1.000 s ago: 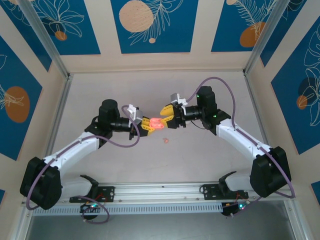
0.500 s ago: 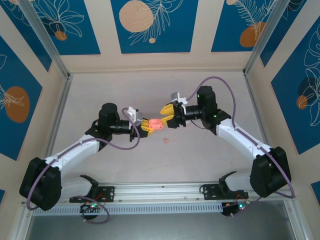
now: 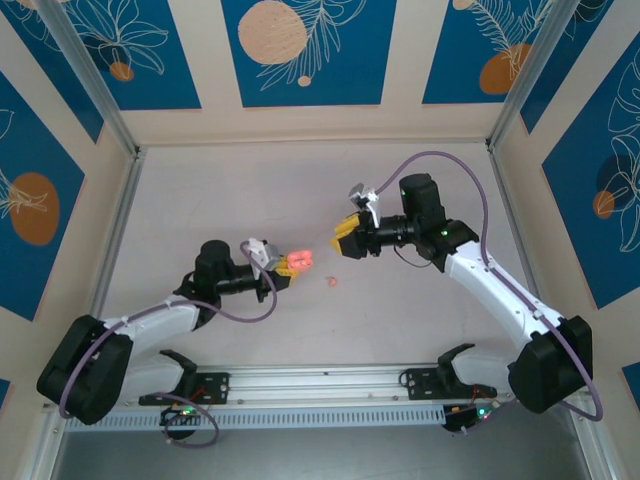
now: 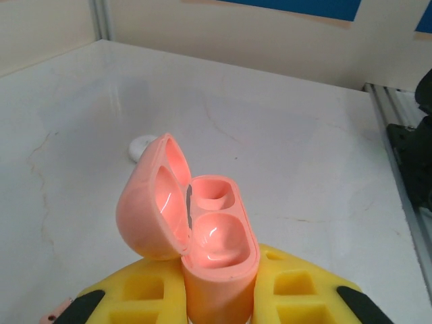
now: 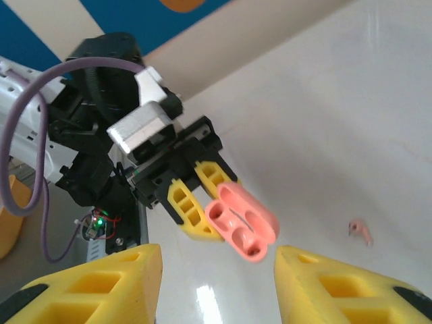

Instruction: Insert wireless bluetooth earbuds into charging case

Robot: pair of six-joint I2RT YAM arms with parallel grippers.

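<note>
The coral-pink charging case stands upright between my left gripper's yellow fingers, which are shut on it. Its lid hangs open to the left, and both wells look bare. From above, the charging case sits at the tip of the left gripper near the table's middle. One tiny pinkish earbud lies on the table just right of it, also seen as the earbud. My right gripper is open and holds nothing. It faces the charging case from a short gap.
A small white round disc lies on the table beyond the case. The pale table is ringed by walls with metal rails, and a rail runs along the near edge by the arm bases.
The two grippers have drawn apart. The left arm pulled the case down and toward the near edge; the right gripper backed off to the right and opened slightly.
</note>
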